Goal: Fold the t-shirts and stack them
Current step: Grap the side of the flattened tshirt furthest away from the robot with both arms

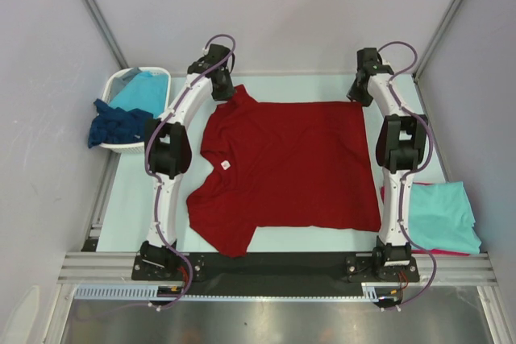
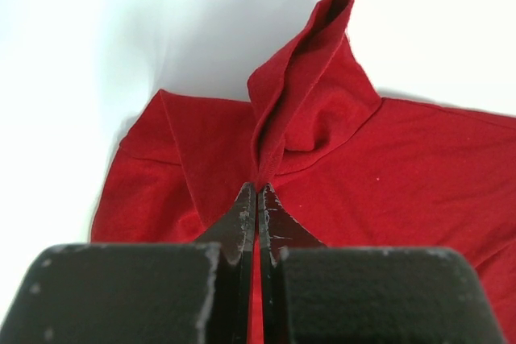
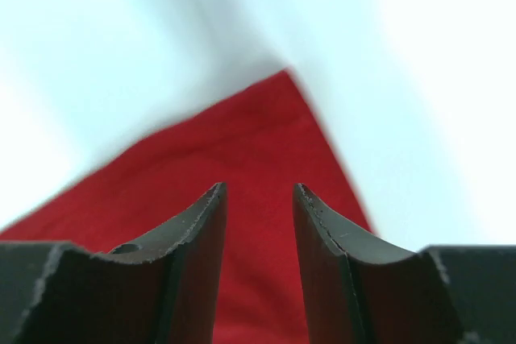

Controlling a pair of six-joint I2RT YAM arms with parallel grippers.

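Observation:
A dark red t-shirt [image 1: 290,167] lies spread flat on the table, collar to the left, hem to the right. My left gripper [image 1: 224,93] is at its far sleeve, shut on a pinched fold of the red cloth [image 2: 298,94]; in the left wrist view the fold rises from the closed fingertips of the gripper [image 2: 257,187]. My right gripper [image 1: 357,90] hovers over the shirt's far right hem corner [image 3: 274,110]. In the right wrist view the gripper [image 3: 258,191] stands open, with only red cloth seen below the gap and nothing held.
A white basket [image 1: 121,80] at the far left holds a turquoise shirt [image 1: 143,90], and a navy shirt [image 1: 117,125] hangs over its near rim. At the near right lies a folded turquoise shirt [image 1: 439,215] on a red one [image 1: 451,253]. Grey walls enclose the table.

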